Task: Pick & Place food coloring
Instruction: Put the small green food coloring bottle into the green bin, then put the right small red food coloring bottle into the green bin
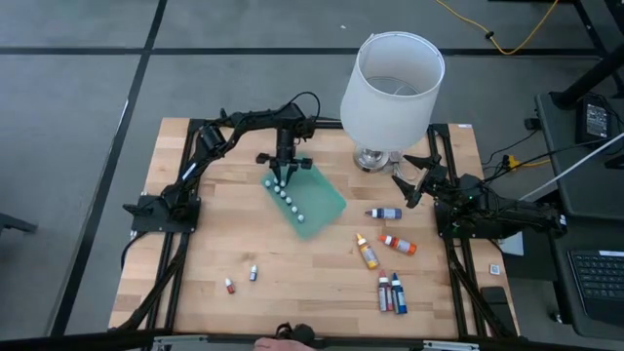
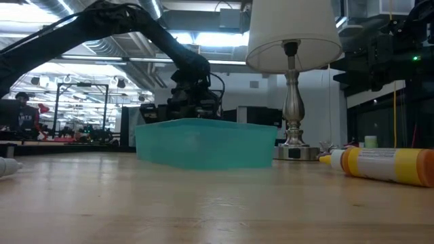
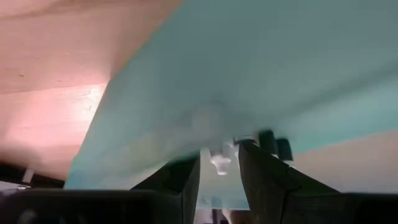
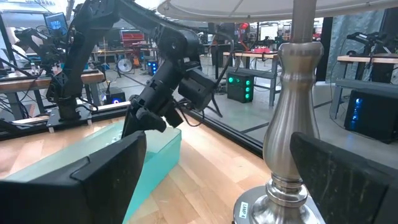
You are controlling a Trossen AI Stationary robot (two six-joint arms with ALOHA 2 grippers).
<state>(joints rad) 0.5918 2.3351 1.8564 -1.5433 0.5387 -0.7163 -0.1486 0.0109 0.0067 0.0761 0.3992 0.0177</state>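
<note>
bottles lie nearest the front edge of the wooden table (image 1: pixel 205 244): 2 tiny white-capped droppers (image 1: pixel 241 279) on the left, a little apart, and 2 finger-sized food coloring bottles (image 1: pixel 391 292), 1 red and 1 blue, side by side on the right. farther back on the right lie an orange bottle (image 1: pixel 367 252), a red-orange bottle (image 1: pixel 398 244) just beside it and a purple-blue bottle (image 1: pixel 384 213) beyond them; in the low view the orange bottle (image 2: pixel 383 165) lies on its side at the right edge. at mid-table sits the green tray (image 1: pixel 304 198), turned at an angle, with a row of about 6 tiny white-capped bottles (image 1: pixel 286 193) running along its left part. left gripper (image 1: pixel 278 176) hangs over the back end of that row, pointing down at the tray; its wrist view shows the 2 dark fingers (image 3: pixel 180 186) standing narrowly apart with 1 small white-capped bottle (image 3: pixel 219 159) in the gap, but whether they pinch it i cannot tell. right gripper (image 1: pixel 409 183) waits at the right rear, near the lamp base (image 1: pixel 371 159), its jaws spread wide with nothing between them; its wrist view looks past the metal lamp stem (image 4: pixel 292 124) toward the left arm over the tray (image 4: pixel 93 155). white lamp shade (image 1: pixel 392 86) stands at the back, behind the tray. beyond the table in the low view, a person (image 2: pixel 24 115) shows far off at the left.
</note>
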